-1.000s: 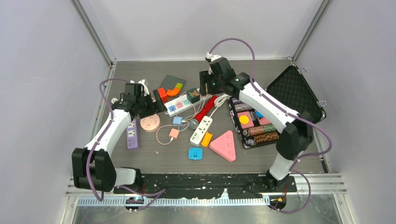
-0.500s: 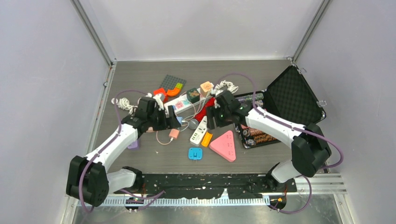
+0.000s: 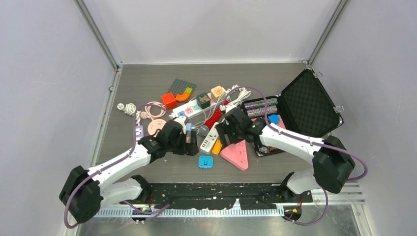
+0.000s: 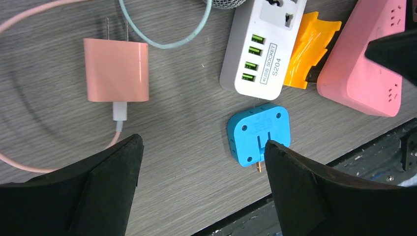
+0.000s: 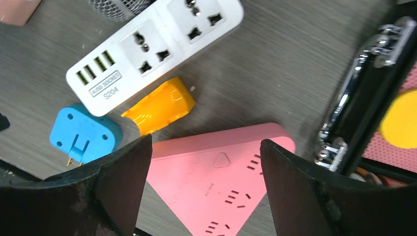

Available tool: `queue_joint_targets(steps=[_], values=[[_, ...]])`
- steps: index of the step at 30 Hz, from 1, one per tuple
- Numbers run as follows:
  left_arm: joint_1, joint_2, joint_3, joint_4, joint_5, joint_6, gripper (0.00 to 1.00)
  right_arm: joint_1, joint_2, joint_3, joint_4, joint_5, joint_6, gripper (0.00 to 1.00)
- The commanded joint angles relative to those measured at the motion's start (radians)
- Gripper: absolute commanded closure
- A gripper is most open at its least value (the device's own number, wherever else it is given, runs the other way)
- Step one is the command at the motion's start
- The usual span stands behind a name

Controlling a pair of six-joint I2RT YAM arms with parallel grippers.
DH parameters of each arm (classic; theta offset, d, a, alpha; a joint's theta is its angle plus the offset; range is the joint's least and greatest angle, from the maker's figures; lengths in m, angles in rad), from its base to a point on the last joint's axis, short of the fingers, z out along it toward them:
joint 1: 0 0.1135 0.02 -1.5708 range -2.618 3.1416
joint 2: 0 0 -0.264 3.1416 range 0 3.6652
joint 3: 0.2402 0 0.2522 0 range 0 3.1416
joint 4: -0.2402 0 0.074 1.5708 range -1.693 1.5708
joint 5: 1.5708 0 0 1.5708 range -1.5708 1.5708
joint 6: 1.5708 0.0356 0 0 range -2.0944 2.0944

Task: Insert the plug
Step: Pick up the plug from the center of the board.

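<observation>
Left gripper (image 4: 201, 145) and right gripper (image 5: 205, 143) gape wide, both empty.
The blue plug (image 4: 259, 133) lies just inside one left fingertip; the pink triangular strip (image 5: 216, 182) lies between the right jaws.

One blue plug (image 4: 259, 132), one pink charger (image 4: 115, 70)

The counter (image 4: 187, 113) shows matt grey wood grain. The white power strip (image 4: 260, 44) and orange piece (image 5: 160, 105) are glossy plastic. The blue adapter (image 4: 259, 132), pink charger (image 4: 116, 70) and pink triangular strip (image 5: 221, 182) are smooth satin plastic. The case latch (image 5: 383, 39) is bright polished metal.
</observation>
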Motion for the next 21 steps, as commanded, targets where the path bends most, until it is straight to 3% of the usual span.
queue_joint_targets(steps=[1,4,9,21], values=[[-0.124,0.047,0.044,0.013,-0.178,-0.087,0.08,-0.003,-0.056,0.019,-0.023,0.138,-0.014,0.15],[-0.237,0.179,0.163,-0.104,-0.309,-0.109,0.04,-0.012,-0.058,0.047,-0.071,0.185,0.051,0.15],[-0.36,0.345,0.317,-0.186,-0.367,-0.152,0.0,-0.071,-0.085,0.044,-0.131,0.236,0.156,0.15],[-0.423,0.507,0.39,-0.278,-0.301,-0.292,0.0,-0.236,-0.145,0.002,-0.125,0.168,0.118,0.15]])
